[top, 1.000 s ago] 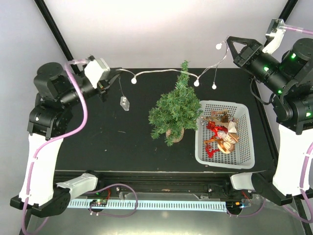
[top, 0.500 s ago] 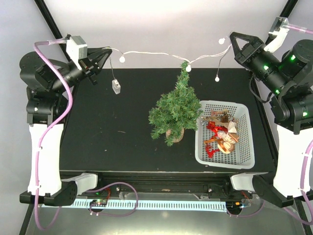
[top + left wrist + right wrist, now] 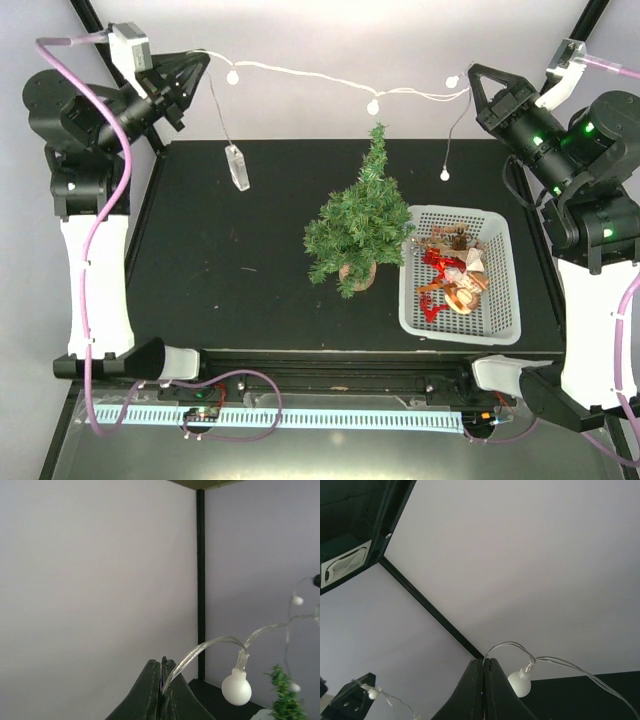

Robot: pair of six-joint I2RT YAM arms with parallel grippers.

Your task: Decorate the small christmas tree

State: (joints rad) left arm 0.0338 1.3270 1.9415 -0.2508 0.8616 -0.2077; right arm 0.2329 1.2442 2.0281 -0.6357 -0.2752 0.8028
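High above black table, by pale wall, left gripper and right gripper pinch light string.

A light string of clear wire and round white bulbs sags through the air above the far edge of my black tabletop. One loose end drops at my right with a bulb at its tip. At my left a small clear box dangles tilted on the wire. Whether it touches the tabletop I cannot tell. On my right a white basket with latticed walls sits on the tabletop, holding a heap of red, tan and white ornaments. Behind everything stands a pale wall. A black post runs up it.
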